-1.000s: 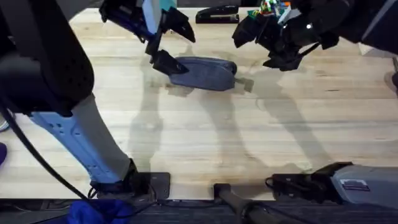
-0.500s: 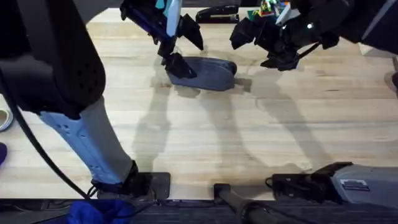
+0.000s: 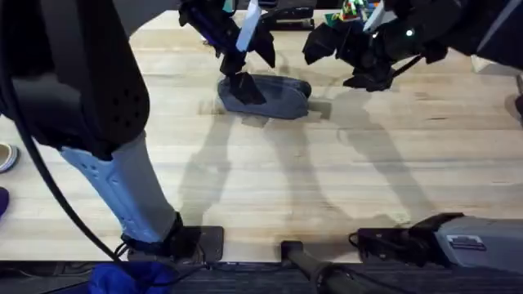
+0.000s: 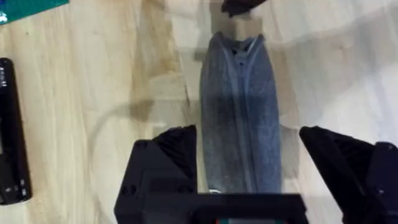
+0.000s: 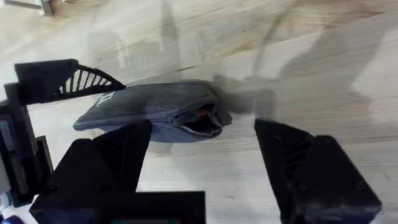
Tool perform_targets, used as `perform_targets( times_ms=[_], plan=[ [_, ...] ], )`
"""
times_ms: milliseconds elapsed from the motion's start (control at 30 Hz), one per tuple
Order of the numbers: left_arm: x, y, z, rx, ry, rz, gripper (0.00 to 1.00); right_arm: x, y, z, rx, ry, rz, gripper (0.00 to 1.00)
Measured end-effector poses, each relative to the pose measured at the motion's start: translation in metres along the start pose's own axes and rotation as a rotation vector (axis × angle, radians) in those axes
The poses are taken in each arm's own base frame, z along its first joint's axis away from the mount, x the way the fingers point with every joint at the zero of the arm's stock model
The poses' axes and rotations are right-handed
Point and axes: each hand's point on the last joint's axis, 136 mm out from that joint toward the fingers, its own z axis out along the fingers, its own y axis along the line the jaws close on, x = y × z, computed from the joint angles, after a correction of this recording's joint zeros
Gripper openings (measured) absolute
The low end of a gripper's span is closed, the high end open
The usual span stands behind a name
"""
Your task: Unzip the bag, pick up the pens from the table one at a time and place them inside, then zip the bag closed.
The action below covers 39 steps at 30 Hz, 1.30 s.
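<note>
The blue-grey bag (image 3: 274,96) lies on the table (image 3: 327,180) at the far middle. In the left wrist view its zipper runs down the middle of the bag (image 4: 239,112). My left gripper (image 3: 255,69) hangs open over the bag's left end, a finger on each side of it (image 4: 255,168). My right gripper (image 3: 347,61) is open and holds nothing, a little above and to the right of the bag. In the right wrist view the near end of the bag (image 5: 155,112) gapes with a dark slit, just beyond my right gripper (image 5: 205,162). The pens are out of view.
A black stapler (image 3: 286,18) lies at the far edge behind the bag, also in the left wrist view (image 4: 9,130). Coloured items (image 3: 359,10) sit at the back right. A roll of tape (image 3: 4,155) is at the left edge.
My left gripper has moved a little further right over the bag's left end. The right gripper and the bag have hardly moved.
</note>
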Motion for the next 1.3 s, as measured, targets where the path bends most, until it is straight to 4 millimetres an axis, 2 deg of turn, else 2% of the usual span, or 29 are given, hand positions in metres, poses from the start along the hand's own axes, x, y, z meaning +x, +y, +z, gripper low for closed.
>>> perform_targets(
  times_ms=[200, 500, 567, 733, 900, 1100, 1167, 1300],
  plan=[
    [0.002, 0.004, 0.000, -0.013, 0.009, 0.006, 0.995, -0.002, 0.000, 0.000, -0.004, -0.007, 0.001, 0.995],
    [0.018, 0.005, 0.018, 0.026, 0.013, -0.029, 0.995, -0.004, 0.002, 0.000, -0.010, -0.013, 0.000, 0.996],
    [0.018, 0.005, 0.019, 0.027, 0.013, -0.030, 0.964, -0.004, 0.002, 0.000, -0.012, -0.015, 0.000, 0.996],
    [0.018, 0.005, 0.019, 0.027, 0.013, -0.031, 0.790, -0.004, 0.002, 0.000, -0.012, -0.015, 0.000, 0.996],
    [0.017, 0.006, 0.019, 0.022, 0.008, -0.029, 0.545, -0.004, 0.002, 0.000, -0.012, -0.015, 0.000, 0.996],
    [0.016, 0.007, 0.019, 0.019, 0.001, -0.031, 0.093, -0.004, 0.003, 0.000, -0.012, -0.016, 0.000, 0.996],
    [0.016, 0.007, 0.019, 0.019, 0.001, -0.032, 0.049, -0.004, 0.002, 0.000, -0.012, -0.015, 0.000, 0.996],
    [0.016, 0.007, 0.018, 0.018, -0.002, -0.033, 0.046, -0.001, 0.005, 0.000, -0.028, 0.005, -0.013, 0.996]
  ],
)
